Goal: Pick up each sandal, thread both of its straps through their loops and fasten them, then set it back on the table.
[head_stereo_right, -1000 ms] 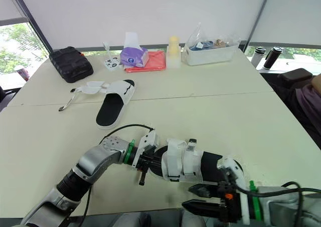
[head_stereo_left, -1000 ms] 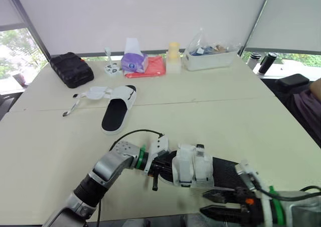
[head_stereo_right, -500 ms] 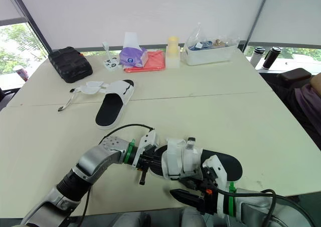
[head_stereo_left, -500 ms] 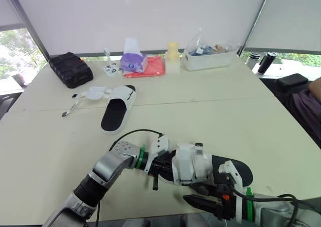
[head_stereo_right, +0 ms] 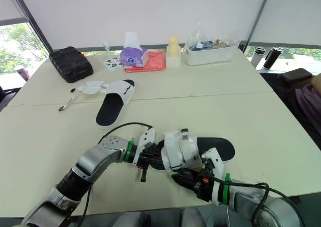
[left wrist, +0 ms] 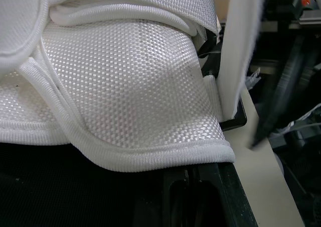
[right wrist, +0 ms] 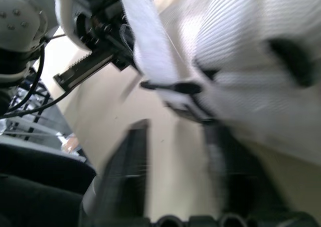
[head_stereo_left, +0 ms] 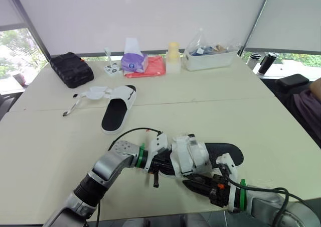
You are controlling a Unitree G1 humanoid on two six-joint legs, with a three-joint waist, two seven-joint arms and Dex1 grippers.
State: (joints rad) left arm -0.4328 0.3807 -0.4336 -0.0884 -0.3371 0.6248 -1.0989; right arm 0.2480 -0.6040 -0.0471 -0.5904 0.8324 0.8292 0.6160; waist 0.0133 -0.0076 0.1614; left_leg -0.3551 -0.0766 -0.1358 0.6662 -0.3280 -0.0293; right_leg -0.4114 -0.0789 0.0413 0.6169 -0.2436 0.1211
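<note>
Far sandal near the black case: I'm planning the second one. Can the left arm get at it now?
Probably not yet. The left gripper is clamped on the near sandal, so it is busy. Nothing stands on the table between it and the far sandal, though it could be a stretch.

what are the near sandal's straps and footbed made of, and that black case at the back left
Near sandal's straps: white woven mesh fabric, slightly shiny; the left wrist view shows a fine grid weave and piped edges. Footbed: matte black, probably foam or rubber. Black case: ribbed surface, fabric or moulded shell, cannot tell.
</note>
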